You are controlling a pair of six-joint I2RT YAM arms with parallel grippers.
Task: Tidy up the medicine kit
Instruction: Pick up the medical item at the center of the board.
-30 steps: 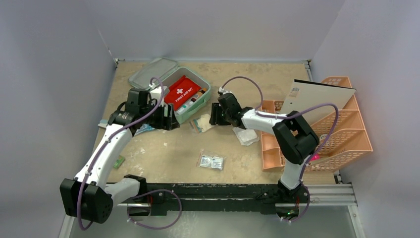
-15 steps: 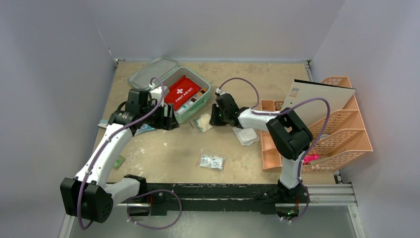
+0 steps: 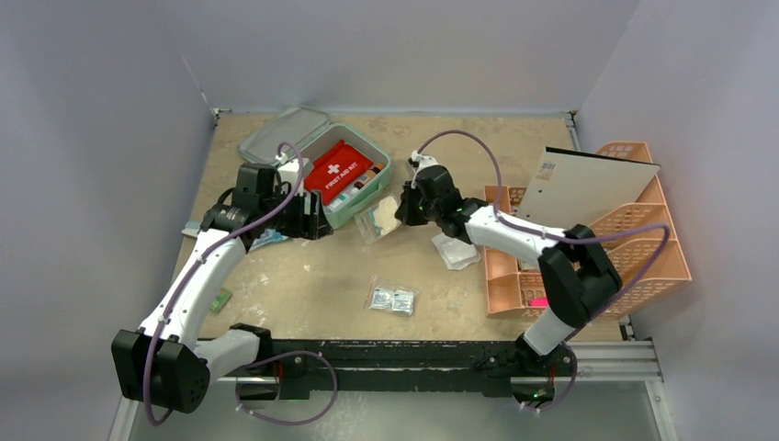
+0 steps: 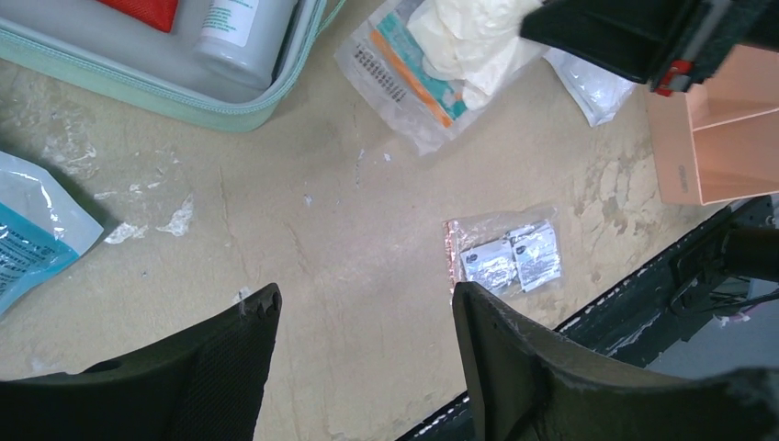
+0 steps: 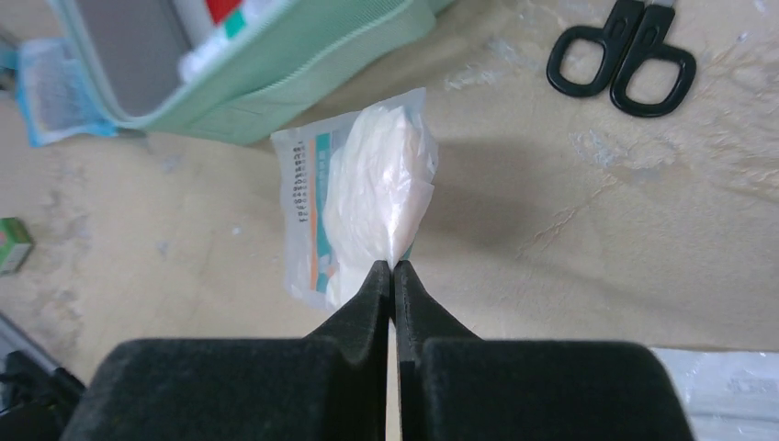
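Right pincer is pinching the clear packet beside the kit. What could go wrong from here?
1. The right pincer holds the clear packet only by its thin edge; it may slip free or swing in transit.
2. The medicine kit already holds a red pouch and a bottle, so the packet could catch on the rim.
3. The open left pincer hovers near the kit; the arms might crowd.

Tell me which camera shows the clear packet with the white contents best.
Right wrist: the packet fills the middle, pinched at its corner by the shut right gripper. Left wrist shows it at the top edge, partly behind that gripper. Top external shows it small, beside the medicine kit.
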